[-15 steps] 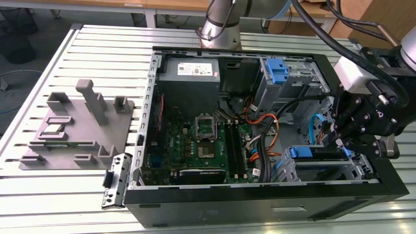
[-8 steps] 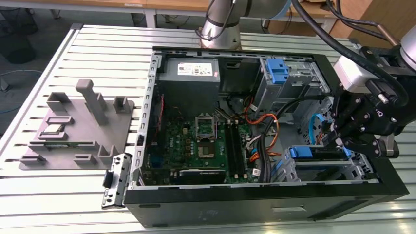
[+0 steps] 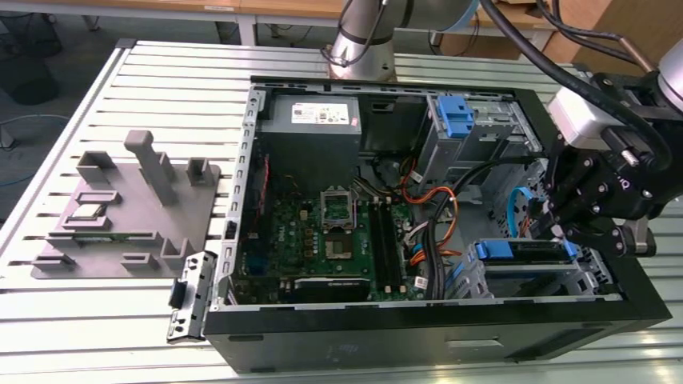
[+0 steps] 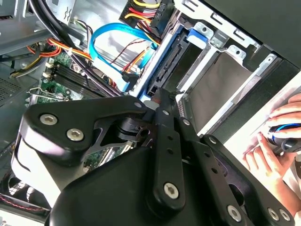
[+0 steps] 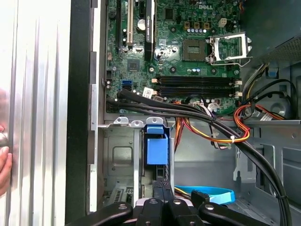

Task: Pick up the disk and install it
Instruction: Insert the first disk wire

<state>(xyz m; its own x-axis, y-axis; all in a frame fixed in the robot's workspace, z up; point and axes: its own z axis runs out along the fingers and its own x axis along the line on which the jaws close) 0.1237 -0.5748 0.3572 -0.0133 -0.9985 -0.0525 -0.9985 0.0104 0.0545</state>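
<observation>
This looks like a robotics lab or test workshop. The desk (image 3: 171,72) is a slotted aluminium plate. In the exterior view the robot arm's base (image 3: 361,44) rises at the desk's far edge, with thick black cables (image 3: 533,44) looping off the arm. An opened desktop computer case (image 3: 427,340) lies on its side on the desk, its green motherboard (image 3: 320,240) bare. The black claw (image 3: 562,232) hangs over the case's drive-bay end. Beside the case sits a grey fixture (image 3: 128,212) with posts and slots. Wooden-topped desks (image 3: 267,8) stand behind. In the second wrist view a person's hand (image 4: 273,150) rests on a computer mouse (image 4: 287,131).
</observation>
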